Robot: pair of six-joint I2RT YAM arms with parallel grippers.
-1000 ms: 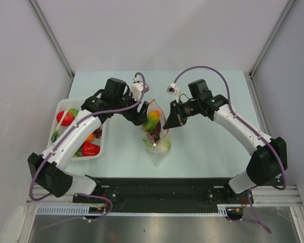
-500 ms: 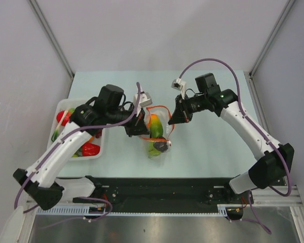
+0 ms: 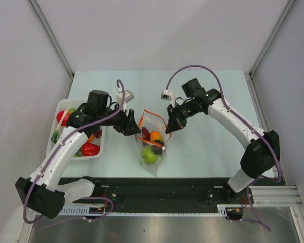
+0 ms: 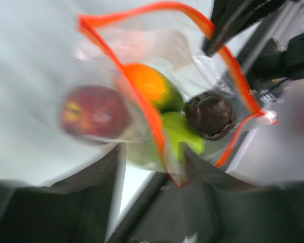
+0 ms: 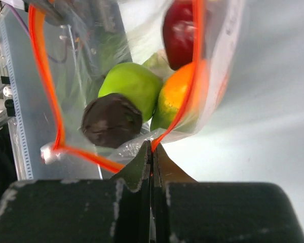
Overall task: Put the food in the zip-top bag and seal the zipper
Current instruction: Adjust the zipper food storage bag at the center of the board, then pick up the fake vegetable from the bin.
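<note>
— How many bags?
— One bag (image 3: 151,119), and one tray (image 3: 62,103).
— Food in the bag?
— Four pieces: one apple (image 3: 150,155), one orange piece (image 3: 155,135), one dark round fruit (image 3: 159,147), one red fruit (image 3: 145,133).
— In the tray?
— Three I can count — a far red piece (image 3: 65,118), a near red piece (image 3: 90,149), one orange bit (image 3: 90,137). The rest is partly hidden.

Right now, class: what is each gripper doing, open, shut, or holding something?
Left gripper: open, straddling an edge of the bag.
Right gripper: shut on the bag.
</note>
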